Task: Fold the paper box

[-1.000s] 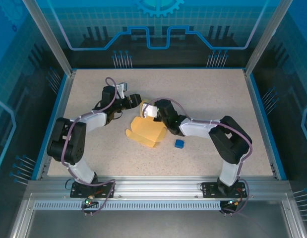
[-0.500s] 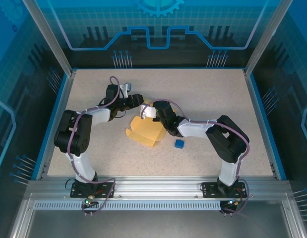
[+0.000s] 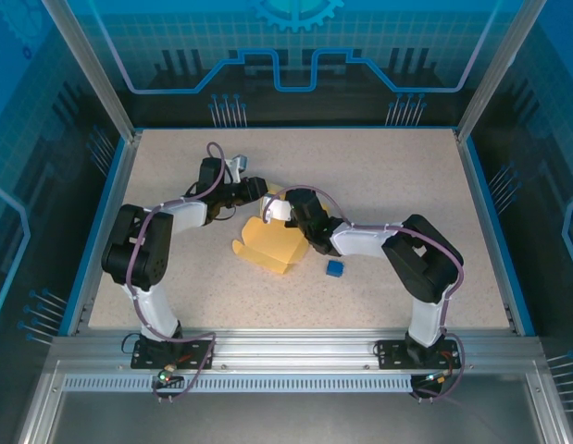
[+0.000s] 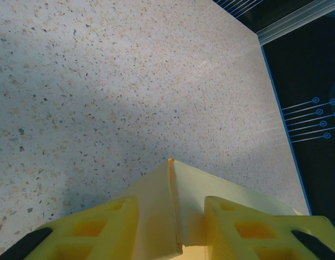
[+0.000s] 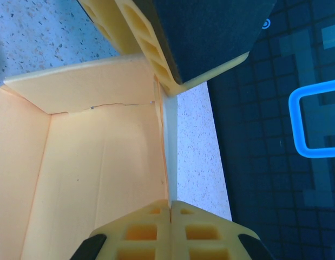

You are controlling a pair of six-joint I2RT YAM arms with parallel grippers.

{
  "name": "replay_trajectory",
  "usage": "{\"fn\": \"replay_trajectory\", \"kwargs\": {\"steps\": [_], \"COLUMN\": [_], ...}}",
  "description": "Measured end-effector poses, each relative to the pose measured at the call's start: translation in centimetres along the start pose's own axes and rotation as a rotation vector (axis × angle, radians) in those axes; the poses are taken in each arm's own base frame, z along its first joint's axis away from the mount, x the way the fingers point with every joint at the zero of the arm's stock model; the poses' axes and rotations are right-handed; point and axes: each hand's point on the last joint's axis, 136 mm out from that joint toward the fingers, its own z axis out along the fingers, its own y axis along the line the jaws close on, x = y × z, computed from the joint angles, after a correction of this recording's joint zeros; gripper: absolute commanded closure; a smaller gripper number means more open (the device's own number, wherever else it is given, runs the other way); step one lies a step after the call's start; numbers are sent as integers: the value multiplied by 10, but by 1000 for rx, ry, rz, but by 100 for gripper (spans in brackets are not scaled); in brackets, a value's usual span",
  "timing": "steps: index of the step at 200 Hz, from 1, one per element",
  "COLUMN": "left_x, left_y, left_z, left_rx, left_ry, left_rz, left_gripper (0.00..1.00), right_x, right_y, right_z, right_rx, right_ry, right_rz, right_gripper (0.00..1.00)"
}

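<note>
One paper box (image 3: 267, 250) edge hides beneath the right tool (image 3: 275, 205).

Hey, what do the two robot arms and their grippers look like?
The left arm and right arm have white links between bulky black joint housings, with a purplish cable looped along each. The left gripper and right gripper carry yellow plastic fingers with square lattice cut-outs.

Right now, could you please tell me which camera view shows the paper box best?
The top external view: nearly the whole paper box is visible. The right wrist view shows its inner walls close up; the left wrist, one corner fold.
</note>
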Motion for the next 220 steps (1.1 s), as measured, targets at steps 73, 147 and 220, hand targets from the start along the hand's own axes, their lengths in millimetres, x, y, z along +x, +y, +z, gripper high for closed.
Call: {"fn": "replay_trajectory", "kwargs": {"steps": [73, 147, 220], "left_x": [-6, -2, 36], "left_y": [2, -8, 10], "left_z": [-2, -40, -14], "left_rx": [-47, -52, -57], "left_ry": [-8, -122, -64], "left_rz": [12, 121, 283], "left_gripper": [40, 34, 35], "right_x": [0, 11, 30], "right_y": [-1, -7, -10], "right_z": [0, -7, -8], "right_rx": [4, -36, -95], "right_ry": [-1, 2, 12], "right_rz": [12, 130, 251], "right_gripper": [95, 95, 95]}}
